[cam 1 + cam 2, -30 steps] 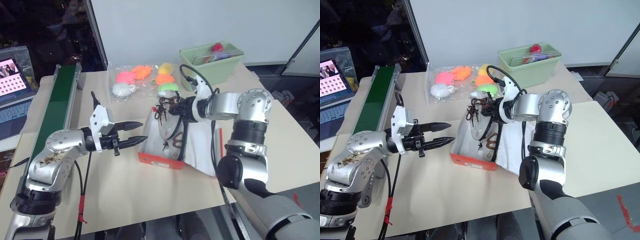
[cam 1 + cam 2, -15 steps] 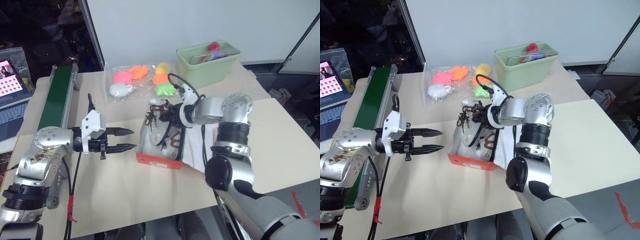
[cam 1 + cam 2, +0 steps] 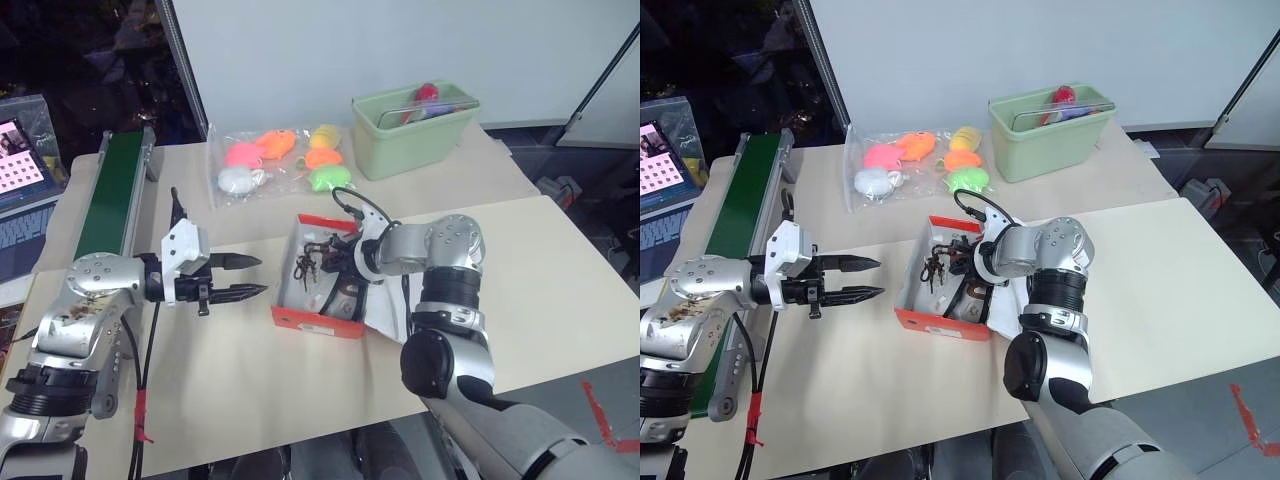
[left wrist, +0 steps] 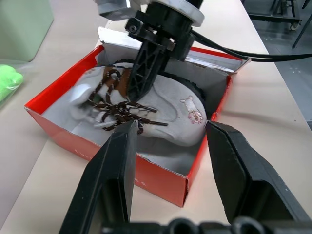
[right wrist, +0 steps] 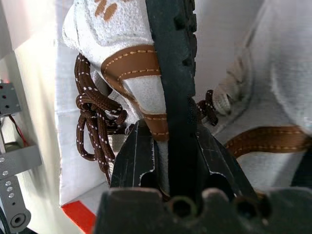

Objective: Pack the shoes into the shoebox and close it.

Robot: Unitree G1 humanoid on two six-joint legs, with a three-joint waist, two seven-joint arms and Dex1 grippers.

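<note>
Table (image 3: pixel 560 270): beige, bearing all items. Shoebox (image 3: pixel 305 322): orange-red, lid open, at table centre. White sneaker (image 4: pixel 165 109): lying in shoebox, brown laces loose. Right gripper (image 3: pixel 340 262): clamped on sneaker's edge, inside box. Left gripper (image 3: pixel 252 276): fingers parted, empty, just beside box.

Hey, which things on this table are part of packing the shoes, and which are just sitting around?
Part of the job:
- white sneakers, in the box, one gripped by the right end effector
- orange-red shoebox, lid open

Lying about:
- bag of bright plastic toys
- pale green tub
- green conveyor belt
- laptop
</note>
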